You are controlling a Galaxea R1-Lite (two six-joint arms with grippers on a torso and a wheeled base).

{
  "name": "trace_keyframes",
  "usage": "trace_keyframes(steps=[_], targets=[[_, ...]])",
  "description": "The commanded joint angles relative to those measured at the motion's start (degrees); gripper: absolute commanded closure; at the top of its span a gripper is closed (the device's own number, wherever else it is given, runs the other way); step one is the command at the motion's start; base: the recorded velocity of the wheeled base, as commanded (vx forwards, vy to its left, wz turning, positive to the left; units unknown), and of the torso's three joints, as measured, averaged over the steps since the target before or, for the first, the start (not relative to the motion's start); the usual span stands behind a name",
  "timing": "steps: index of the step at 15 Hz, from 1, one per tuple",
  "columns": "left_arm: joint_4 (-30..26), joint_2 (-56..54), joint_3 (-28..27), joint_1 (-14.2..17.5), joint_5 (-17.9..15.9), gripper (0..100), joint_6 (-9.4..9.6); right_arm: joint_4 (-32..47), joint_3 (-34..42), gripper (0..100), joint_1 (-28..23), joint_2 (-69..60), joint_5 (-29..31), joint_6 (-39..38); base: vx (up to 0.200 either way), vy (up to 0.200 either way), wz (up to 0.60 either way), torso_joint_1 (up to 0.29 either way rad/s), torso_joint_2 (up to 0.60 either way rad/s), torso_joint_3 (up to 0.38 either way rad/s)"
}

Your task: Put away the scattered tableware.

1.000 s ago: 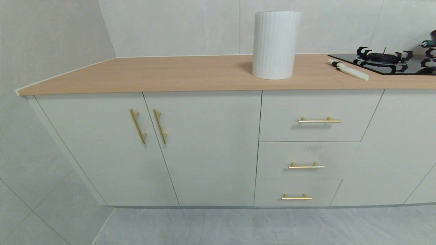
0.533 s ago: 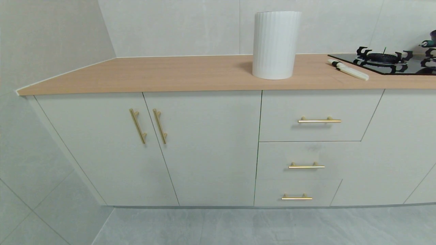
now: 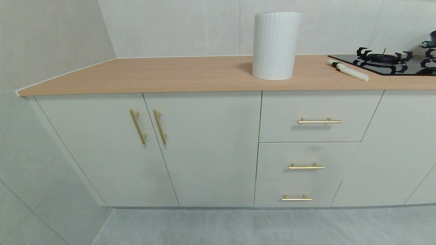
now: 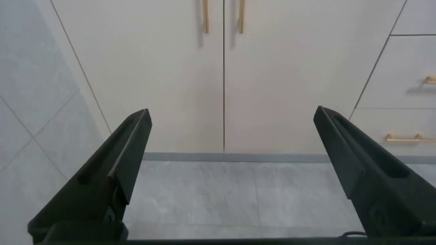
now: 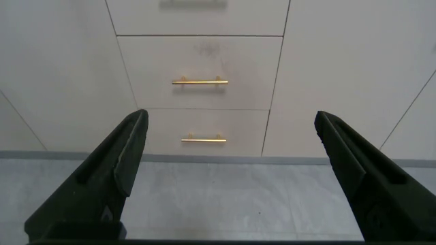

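Observation:
A cream-handled knife (image 3: 348, 70) lies on the wooden countertop (image 3: 170, 75), just left of the black gas hob (image 3: 391, 63). A tall white ribbed container (image 3: 276, 45) stands on the counter to the knife's left. My left gripper (image 4: 228, 129) is open, low in front of the double cupboard doors (image 4: 225, 68), nothing between its fingers. My right gripper (image 5: 228, 126) is open too, facing the lower drawers (image 5: 199, 82) with their gold handles.
Below the counter are two cupboard doors with gold handles (image 3: 150, 126) and three stacked drawers (image 3: 308, 143). A tiled wall closes the left side. Grey tiled floor (image 3: 238, 228) stretches in front of the cabinets. A dark pot handle (image 3: 427, 42) shows at the hob's far right.
The head view has shifted very slightly; nothing on the counter has moved.

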State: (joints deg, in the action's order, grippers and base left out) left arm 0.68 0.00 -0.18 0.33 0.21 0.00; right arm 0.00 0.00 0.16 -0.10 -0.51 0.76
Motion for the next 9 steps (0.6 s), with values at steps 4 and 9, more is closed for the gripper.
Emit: trace_keyframes(steps=[4, 9], targets=[[0.02, 0.0, -0.08, 0.02, 0.06, 0, 0.0, 0.0, 0.0, 0, 0.02, 0.19, -0.02, 0.04, 0.2, 0.0, 0.0, 0.004, 0.0, 0.004], [0.02, 0.0, 0.01, 0.02, 0.06, 0, -0.09, 0.0, 0.0, 0, 0.02, 0.19, -0.02, -0.05, 0.2, 0.0, 0.0, 0.004, 0.0, -0.002]])
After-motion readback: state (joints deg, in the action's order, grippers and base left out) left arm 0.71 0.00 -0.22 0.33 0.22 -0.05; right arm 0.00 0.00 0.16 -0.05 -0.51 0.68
